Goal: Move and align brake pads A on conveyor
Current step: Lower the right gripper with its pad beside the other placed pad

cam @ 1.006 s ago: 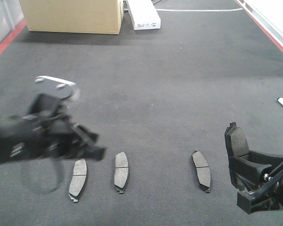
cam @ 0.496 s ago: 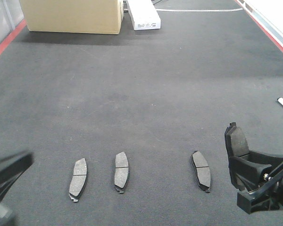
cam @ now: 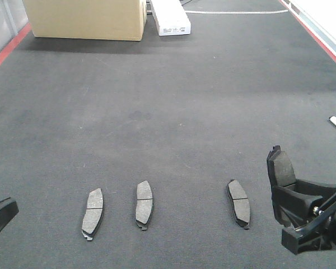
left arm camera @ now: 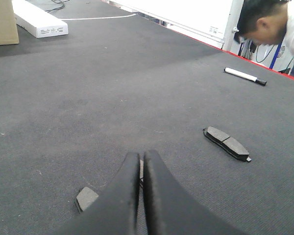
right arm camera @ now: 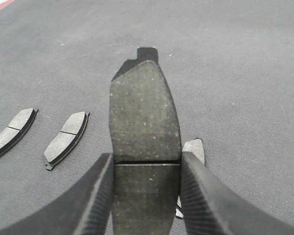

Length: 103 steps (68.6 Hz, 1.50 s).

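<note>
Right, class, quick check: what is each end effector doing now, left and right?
Left end effector: shut, fingers pressed together, holding nothing.
Right end effector: shut on a brake pad, held above the conveyor.

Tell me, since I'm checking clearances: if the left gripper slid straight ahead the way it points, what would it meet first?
Probably nothing: beyond the shut left gripper lies bare conveyor. The brake pad sits off to its right, though depth is uncertain.

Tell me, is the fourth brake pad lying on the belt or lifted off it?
Lifted. The right gripper holds the fourth brake pad between its fingers, tilted above the conveyor.
</note>
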Tool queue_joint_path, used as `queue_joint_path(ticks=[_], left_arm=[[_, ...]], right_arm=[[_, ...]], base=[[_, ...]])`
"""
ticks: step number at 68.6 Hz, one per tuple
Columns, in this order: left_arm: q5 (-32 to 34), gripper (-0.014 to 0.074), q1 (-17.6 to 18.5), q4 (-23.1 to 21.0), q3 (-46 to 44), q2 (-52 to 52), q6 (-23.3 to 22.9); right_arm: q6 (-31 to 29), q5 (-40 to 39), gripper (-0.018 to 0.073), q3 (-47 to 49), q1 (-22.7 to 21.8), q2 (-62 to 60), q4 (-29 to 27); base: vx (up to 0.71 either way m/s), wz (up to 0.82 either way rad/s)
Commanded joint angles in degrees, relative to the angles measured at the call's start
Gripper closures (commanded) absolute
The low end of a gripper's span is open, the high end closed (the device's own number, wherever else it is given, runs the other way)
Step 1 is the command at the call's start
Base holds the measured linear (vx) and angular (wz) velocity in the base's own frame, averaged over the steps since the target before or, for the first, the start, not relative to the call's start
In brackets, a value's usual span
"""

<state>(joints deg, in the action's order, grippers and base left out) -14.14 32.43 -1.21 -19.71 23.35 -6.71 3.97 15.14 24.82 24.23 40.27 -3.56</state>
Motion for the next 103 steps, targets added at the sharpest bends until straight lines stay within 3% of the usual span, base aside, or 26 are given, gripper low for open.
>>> queue_joint_path(ticks=[1, 43, 60, 73, 84, 103], left_arm=[[4.0, 0.0604, 0.2, 0.0, -1.3, 0.5, 0.1], [4.0, 0.0604, 0.2, 0.0, -1.3, 0.5, 0.1], [4.0, 0.0604, 0.2, 0.0, -1.3, 0.5, 0.1], [4.0, 0.0604, 0.2, 0.0, -1.3, 0.5, 0.1], [4.0, 0.0604, 0.2, 0.0, -1.3, 0.5, 0.1], [3.9, 0.0604, 0.2, 0.0, -1.3, 0.5, 0.1]], right_arm=[[-0.4, -5.2, 0.0531, 1.8, -0.2, -0.2, 0.2], [-0.2, -8.5, 0.0529, 2.8, -0.2, 3.0, -0.7], [-0.2, -2.9, 0.0512, 12.5, -0.2, 19.4, -3.9], [-0.3, 1.7, 0.0498, 20.9, -0.2, 34.4, -15.5], [-0.4, 5.5, 0.0492, 27.0, -0.2, 45.7, -21.3], [-0.8, 7.4, 0.0478, 34.4, 1.6, 57.8, -21.0]], base=[[0.0, 0.0], [0.0, 0.0], [0.0, 0.0], [0.0, 0.0], [0.0, 0.0], [0.0, 0.0]])
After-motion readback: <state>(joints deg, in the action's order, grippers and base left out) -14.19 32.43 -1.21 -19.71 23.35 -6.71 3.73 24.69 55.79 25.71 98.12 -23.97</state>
